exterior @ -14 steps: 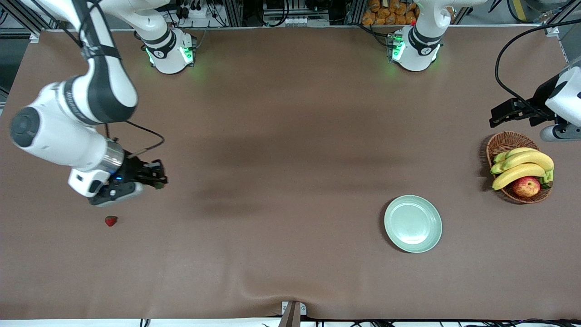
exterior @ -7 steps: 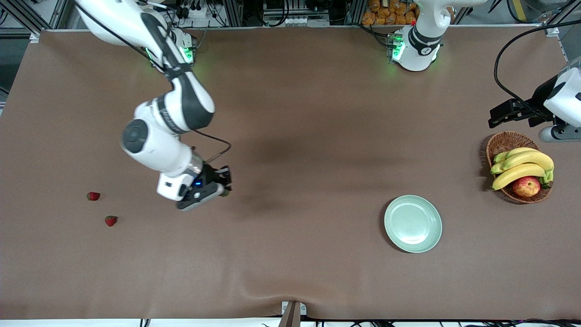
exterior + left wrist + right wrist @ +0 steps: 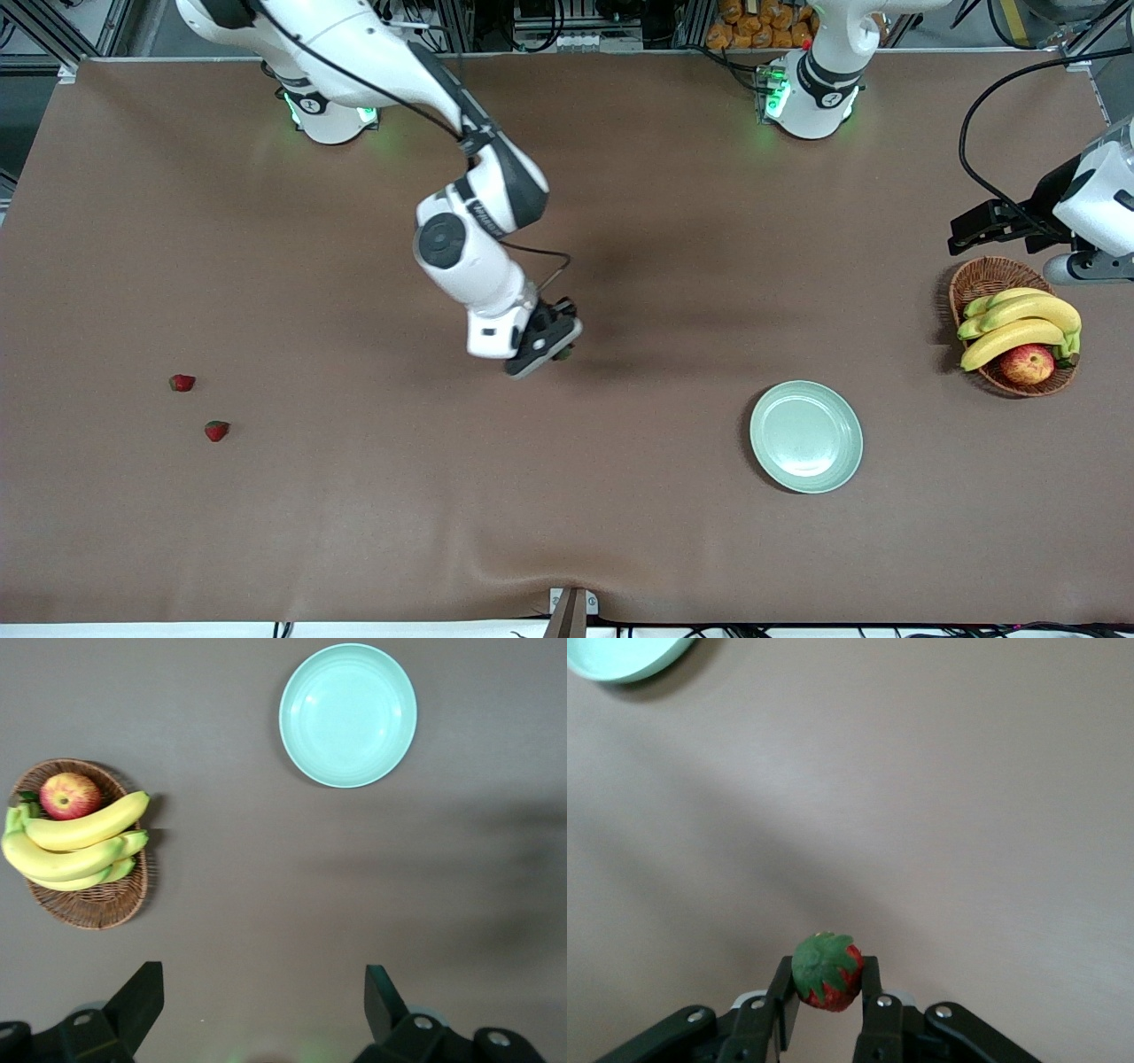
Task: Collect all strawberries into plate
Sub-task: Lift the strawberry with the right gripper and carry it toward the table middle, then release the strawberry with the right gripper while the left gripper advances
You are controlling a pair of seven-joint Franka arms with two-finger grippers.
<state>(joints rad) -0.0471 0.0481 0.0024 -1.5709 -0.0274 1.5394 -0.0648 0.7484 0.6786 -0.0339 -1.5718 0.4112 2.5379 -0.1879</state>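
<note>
- Right gripper, over the bare mid-table, pinches a strawberry.
- Left gripper waits spread wide above the basket.
- Plate sits unfilled.

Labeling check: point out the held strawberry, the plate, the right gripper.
held strawberry point(image 3: 826, 972): right wrist view, red body below the leaves.
plate point(image 3: 806, 436): front view, bare centre.
right gripper point(image 3: 826, 1003): right wrist view, midway between fingertips.

Both arms are glossy white with black joint bands, and their round bases glow green along the top edge of the surface. The right tool is matte black with silver screw heads on its fingers. The left tool has black wedge-shaped fingers and trailing black cable.
</note>
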